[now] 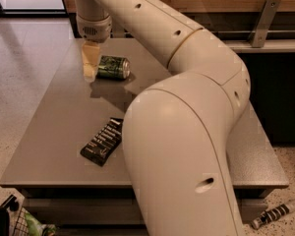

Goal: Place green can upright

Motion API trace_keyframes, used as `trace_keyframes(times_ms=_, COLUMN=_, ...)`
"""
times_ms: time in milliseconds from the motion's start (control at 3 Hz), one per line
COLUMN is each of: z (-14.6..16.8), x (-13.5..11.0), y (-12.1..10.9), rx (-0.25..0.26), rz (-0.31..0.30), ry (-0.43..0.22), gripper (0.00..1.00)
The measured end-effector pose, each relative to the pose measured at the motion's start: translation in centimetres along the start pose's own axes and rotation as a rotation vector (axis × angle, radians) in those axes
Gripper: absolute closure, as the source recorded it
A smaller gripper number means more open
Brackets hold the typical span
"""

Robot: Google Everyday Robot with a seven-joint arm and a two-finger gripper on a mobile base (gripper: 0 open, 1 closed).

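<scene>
The green can [113,67] lies on its side at the far left part of the grey table [54,132], its silver end facing right. My gripper [90,64] hangs down from the arm's wrist just to the left of the can, close to its left end and low over the table top. It holds nothing that I can see. The arm [187,107] stretches from the front right across the table to the can.
A black snack packet [102,141] lies flat near the table's front. A counter with a metal bracket [263,21] runs along the back right. A basket [10,222] sits on the floor at the front left, and a striped object [278,213] at the front right.
</scene>
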State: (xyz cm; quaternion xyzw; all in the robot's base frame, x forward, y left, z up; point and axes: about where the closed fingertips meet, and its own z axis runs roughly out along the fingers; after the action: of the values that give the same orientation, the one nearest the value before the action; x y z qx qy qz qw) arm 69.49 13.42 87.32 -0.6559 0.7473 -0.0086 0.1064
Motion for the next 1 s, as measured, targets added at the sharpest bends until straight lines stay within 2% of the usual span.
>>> trace_keyframes(times_ms=333, z=1.8, x=0.2, y=-0.2, rx=0.043, rz=-0.026, ry=0.105, gripper=0.0)
trace_keyframes(times_ms=667, z=1.6, x=1.2, y=-1.0, rx=0.09, rz=-0.035, ry=0.178, gripper=0.0)
trace_keyframes(times_ms=1000, z=0.3, x=2.7, y=-2.1, rx=0.137, rz=-0.007, ry=0.218, gripper=0.0)
